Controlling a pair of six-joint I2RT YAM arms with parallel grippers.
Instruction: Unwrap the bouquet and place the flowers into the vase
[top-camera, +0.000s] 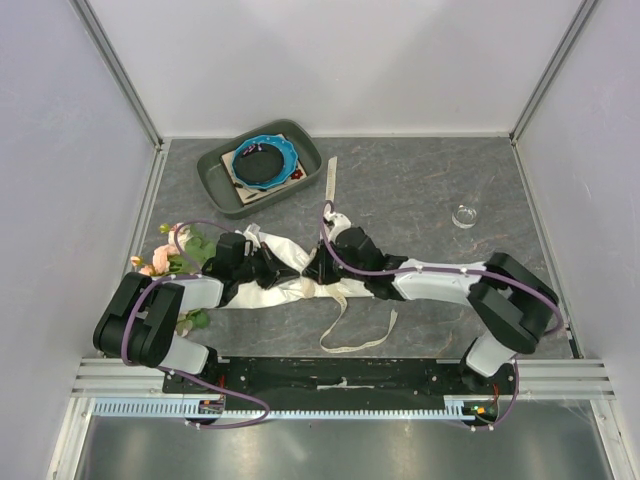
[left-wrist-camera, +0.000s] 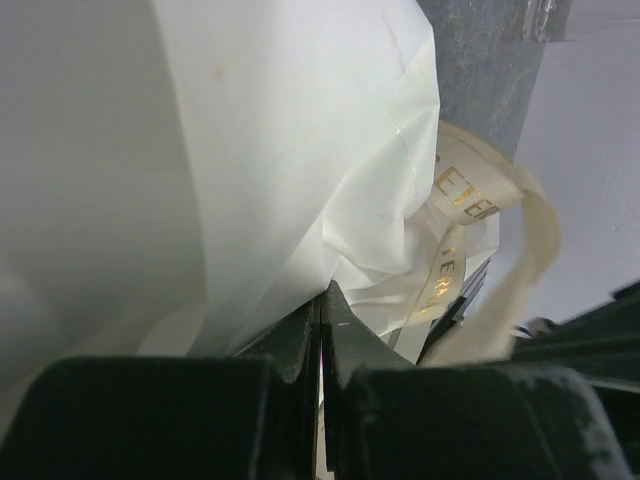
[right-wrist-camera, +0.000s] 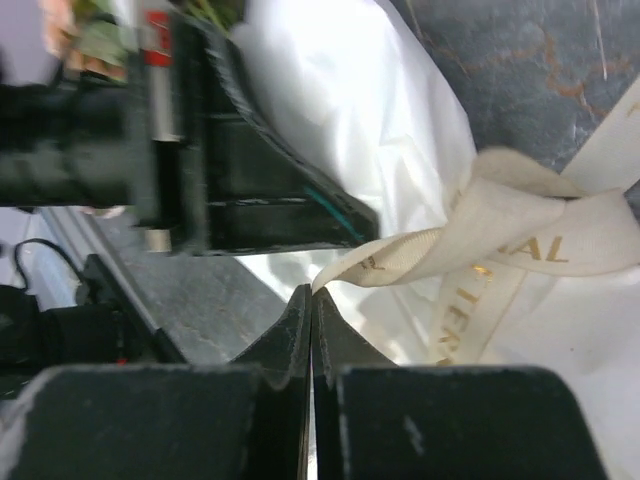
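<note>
I see the cream paper-wrapped bouquet of pink roses (top-camera: 255, 297) lying on the grey marbled desk (top-camera: 420, 200). My left fingers (left-wrist-camera: 321, 306) pinch its paper; my right fingers (right-wrist-camera: 312, 298) pinch the cream ribbon (right-wrist-camera: 520, 240).

Your dark grey marbled worktop (top-camera: 420, 190), plain pale lilac-white walls (top-camera: 340, 60) boxing you in on three sides, silver aluminium corner posts (top-camera: 118, 72), even light
</note>
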